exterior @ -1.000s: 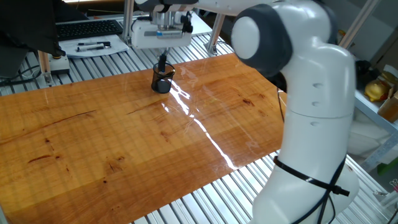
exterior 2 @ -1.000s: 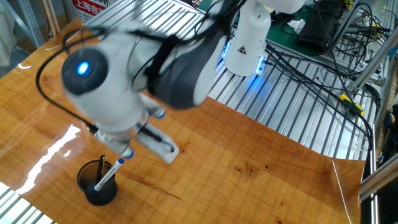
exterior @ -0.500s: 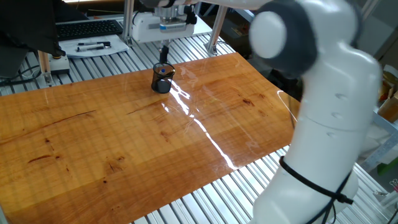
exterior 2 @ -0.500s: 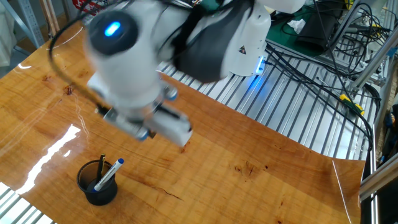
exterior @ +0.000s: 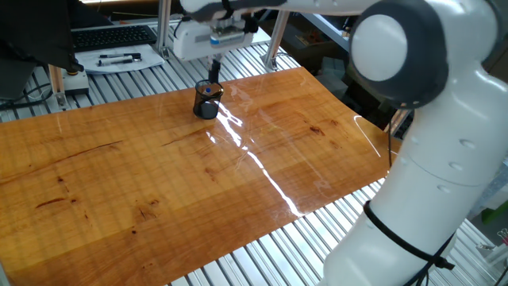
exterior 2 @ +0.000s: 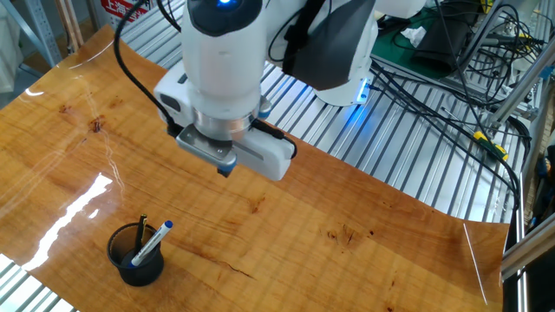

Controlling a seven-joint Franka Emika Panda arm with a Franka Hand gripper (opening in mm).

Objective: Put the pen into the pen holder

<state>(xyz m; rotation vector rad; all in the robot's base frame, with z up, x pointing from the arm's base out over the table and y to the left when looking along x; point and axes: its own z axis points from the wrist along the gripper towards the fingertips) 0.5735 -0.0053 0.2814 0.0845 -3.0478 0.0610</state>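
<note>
Wooden table bears the pen holder containing the pen; jaws shut.

Pen holder: we find it upright on the worktop, near one edge.
Pen: inside the holder, leaning, top end above the rim.
Hand: we see it above the holder, well apart from it.
</note>
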